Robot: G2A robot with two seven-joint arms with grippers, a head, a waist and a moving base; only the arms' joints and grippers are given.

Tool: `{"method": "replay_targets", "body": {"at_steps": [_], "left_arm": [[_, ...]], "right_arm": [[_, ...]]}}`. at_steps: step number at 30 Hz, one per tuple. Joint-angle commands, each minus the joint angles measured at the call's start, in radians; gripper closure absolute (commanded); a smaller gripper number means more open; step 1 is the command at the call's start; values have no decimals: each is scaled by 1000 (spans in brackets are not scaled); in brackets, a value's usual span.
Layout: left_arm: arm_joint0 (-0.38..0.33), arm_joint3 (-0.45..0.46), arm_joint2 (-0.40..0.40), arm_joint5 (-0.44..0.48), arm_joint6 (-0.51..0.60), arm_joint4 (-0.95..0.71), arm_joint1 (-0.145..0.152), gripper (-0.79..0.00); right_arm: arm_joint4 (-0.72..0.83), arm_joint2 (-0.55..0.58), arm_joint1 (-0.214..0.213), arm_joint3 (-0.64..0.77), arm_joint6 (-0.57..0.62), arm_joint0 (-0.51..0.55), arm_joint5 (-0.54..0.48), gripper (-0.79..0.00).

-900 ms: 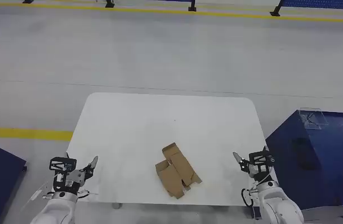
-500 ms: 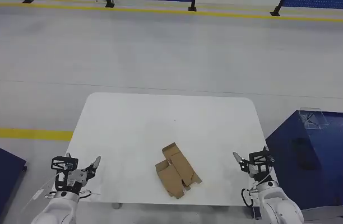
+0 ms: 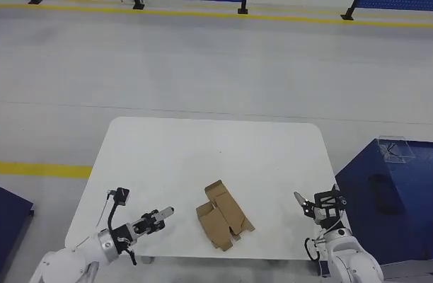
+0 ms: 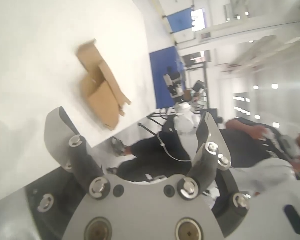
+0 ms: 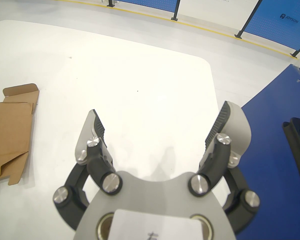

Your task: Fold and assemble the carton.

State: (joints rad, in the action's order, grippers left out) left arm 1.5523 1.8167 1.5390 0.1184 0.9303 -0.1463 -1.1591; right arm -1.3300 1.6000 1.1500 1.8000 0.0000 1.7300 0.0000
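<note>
Carton (image 3: 223,216) lies flattened near table (image 3: 202,148) front edge; its left side is cut off in right wrist view. Left gripper (image 4: 130,118) released, fingers spread, at front edge, apart from carton. Right gripper (image 5: 162,113) released at right edge, with a wide stretch of tabletop between it and carton.

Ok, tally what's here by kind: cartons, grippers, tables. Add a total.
Carton: 1
Grippers: 2, left gripper and right gripper
Table: 1
Total: 4
</note>
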Motion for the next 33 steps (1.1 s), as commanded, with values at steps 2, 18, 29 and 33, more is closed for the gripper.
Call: {"method": "replay_targets", "body": {"at_steps": [2,18,29,33], "left_arm": [[-68,-97,-38,-18,59,-44,0,-785],[-84,-176,-176,78,-44,81,-10,-785],[-170,-379,-353,204,-129,53,-41,-785],[-218,-464,-405,218,-128,36,-53,-785]], "right_arm": [[0,0,0,0,0,0,0,-785],[0,0,0,0,0,0,0,-785],[0,0,0,0,0,0,0,-785],[0,0,0,0,0,0,0,-785]]}}
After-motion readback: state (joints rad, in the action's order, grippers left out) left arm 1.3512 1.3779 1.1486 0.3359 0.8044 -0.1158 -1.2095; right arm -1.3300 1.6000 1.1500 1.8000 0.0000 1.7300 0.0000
